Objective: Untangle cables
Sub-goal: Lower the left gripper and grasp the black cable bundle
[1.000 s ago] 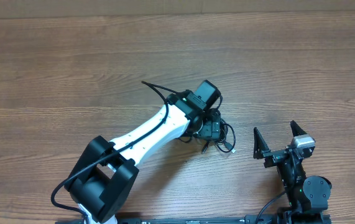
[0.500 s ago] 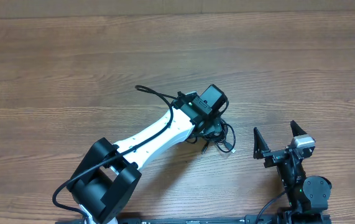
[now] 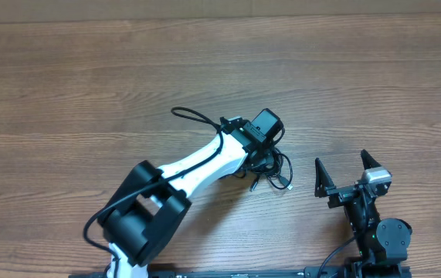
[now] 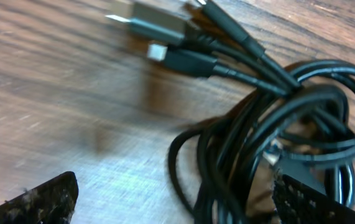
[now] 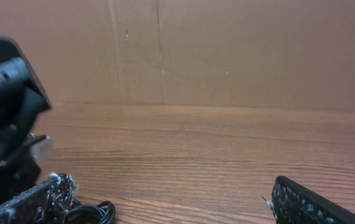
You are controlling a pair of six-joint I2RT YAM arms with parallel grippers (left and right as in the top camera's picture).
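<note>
Surface (image 3: 89,77): bare wood grain, wide, nothing on it but the tangle.

Left arm (image 3: 197,166): white and black, reaches out over the tangle with the wrist tipped down.

Right arm (image 3: 378,232): folded low at the near edge.

Left fingers (image 4: 40,199): apart, nothing clamped. The cables (image 4: 276,124) lie between them on the surface, crowded toward one finger. That finger overlaps a loop, but contact cannot be told.

Right fingers (image 3: 324,179): apart, empty. The tangle sits off to their left, near but not between them. A loop shows just beside one fingertip in the right wrist view.

Cables: thin, black, smooth-jacketed, wound into a tight nest of overlapping loops with several strands crossing at one pinch point.

Judgement:
- Light and limp.
- Will drag as one clump if pulled by a loop.
- The jacket is likely slick, so a pinch needs to close fully.

Plugs (image 4: 183,59): three or so, small and dark, at least two with pale metal tips. They fan out of the nest ahead of the left fingers, free on the surface.

Best hold, by my reading: a stiff plug body or the straight run just behind it, while the other fingers pin the nest.
</note>
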